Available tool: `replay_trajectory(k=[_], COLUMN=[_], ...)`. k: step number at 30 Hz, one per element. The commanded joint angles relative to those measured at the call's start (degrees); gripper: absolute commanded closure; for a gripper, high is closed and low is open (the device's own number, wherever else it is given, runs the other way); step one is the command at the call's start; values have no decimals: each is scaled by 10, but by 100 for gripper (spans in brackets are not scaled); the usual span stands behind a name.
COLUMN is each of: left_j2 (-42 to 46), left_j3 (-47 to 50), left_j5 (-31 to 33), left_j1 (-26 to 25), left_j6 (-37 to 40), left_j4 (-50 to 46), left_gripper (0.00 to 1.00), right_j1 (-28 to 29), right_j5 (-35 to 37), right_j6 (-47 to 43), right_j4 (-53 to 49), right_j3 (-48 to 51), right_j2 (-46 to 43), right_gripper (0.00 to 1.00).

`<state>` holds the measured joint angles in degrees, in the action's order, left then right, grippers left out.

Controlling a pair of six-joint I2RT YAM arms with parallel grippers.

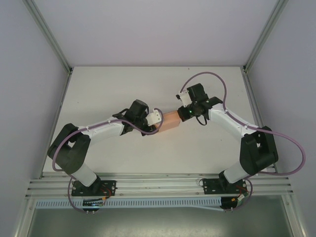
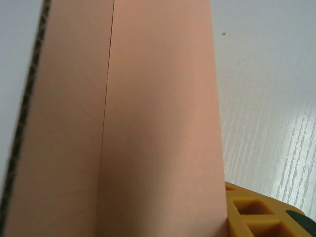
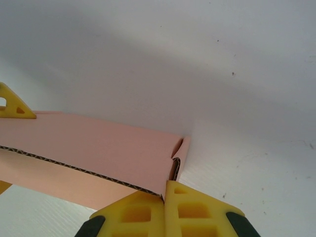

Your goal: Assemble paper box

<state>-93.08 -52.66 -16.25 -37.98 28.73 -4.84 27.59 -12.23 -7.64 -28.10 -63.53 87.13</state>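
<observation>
Yellow fingers (image 3: 197,212) of the right tool (image 3: 165,186) pinch the paper box (image 3: 98,148) edge; left tool (image 1: 157,123) clasps its body. Fold slowly along creases.

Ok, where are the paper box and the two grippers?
paper box (image 1: 170,122): top external view, its upper face.
left gripper (image 1: 157,126): top external view, between its fingertips.
right gripper (image 3: 165,191): right wrist view, between its yellow fingertips.
</observation>
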Motion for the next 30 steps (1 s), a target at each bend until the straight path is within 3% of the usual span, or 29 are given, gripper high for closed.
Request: replay_trajectory(k=[1,6,19,26,30], left_j2=[-25,-26,-44,-36,-37], left_j3=[3,1,-21,-32,-36], left_j5=[33,31,25,28,42], left_j1=[4,5,16,33,40], left_j6=[14,13,7,27,46], left_j4=[-53,-50,-48,-60,-77], left_gripper=[70,69,69,68,68], right_j1=[7,19,66,65,60], right_j5=[42,2,31,42,71], right_j6=[-18,9,131,150,162], right_j4=[-45,-19,99,111,62], right_j3=[-10,8,126,171,139], right_j2=[26,25,12,11,-7], right_gripper=[100,100,100,100,100])
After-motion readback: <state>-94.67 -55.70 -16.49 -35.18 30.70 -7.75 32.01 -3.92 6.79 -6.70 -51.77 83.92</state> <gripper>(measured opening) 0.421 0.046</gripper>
